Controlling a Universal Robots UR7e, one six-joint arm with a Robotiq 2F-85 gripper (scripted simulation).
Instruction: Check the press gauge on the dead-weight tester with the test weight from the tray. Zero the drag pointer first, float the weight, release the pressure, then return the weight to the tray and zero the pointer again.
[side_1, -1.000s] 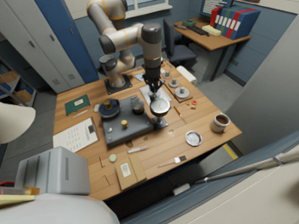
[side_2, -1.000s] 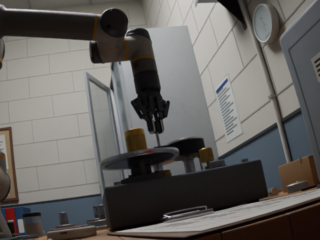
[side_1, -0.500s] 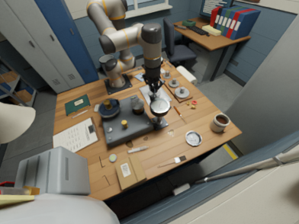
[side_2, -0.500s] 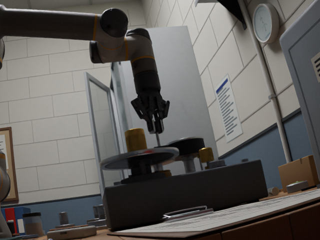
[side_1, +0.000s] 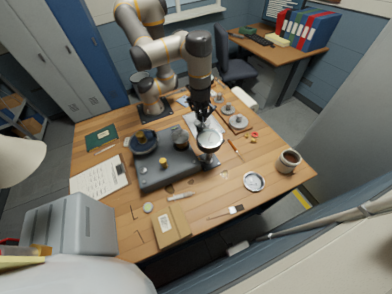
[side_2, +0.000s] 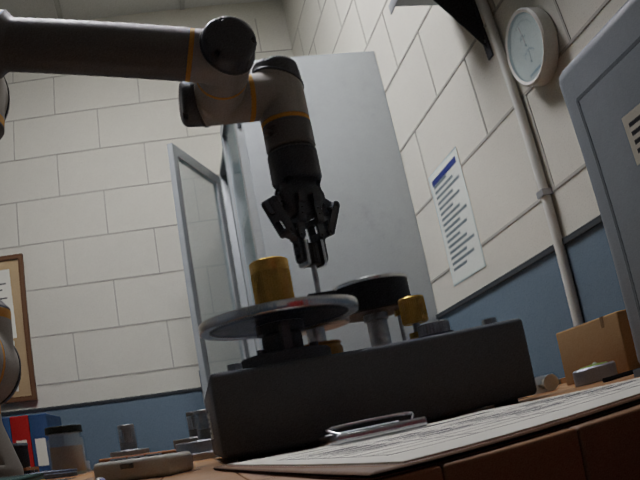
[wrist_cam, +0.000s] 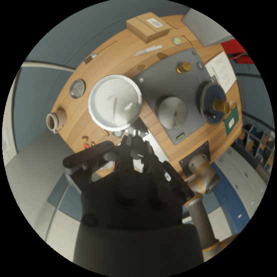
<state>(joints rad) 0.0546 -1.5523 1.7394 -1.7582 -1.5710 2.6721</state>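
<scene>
The thin knob stem (side_2: 314, 276) of the drag pointer rises from the centre of the press gauge's face, and my gripper (side_2: 311, 257) (side_1: 203, 120) (wrist_cam: 136, 139) is closed around the top of it, straight above the dial's rim. The gauge lies face up at the tester's right end, its needle and a red pointer close together. The dark dead-weight tester (side_1: 165, 159) carries a bare round piston platform (wrist_cam: 172, 112), a brass knob (wrist_cam: 184, 67) and a handwheel with a brass grip (wrist_cam: 214, 104). Test weights (side_1: 233, 114) sit on the tray behind the gauge.
A mug (side_1: 288, 161) stands at the table's right edge. A loose gauge (side_1: 253, 181), brush, syringe (side_1: 181, 196) and cardboard box (side_1: 170, 225) lie in front of the tester. A clipboard (side_1: 98, 177) and green book (side_1: 101, 137) lie to its left.
</scene>
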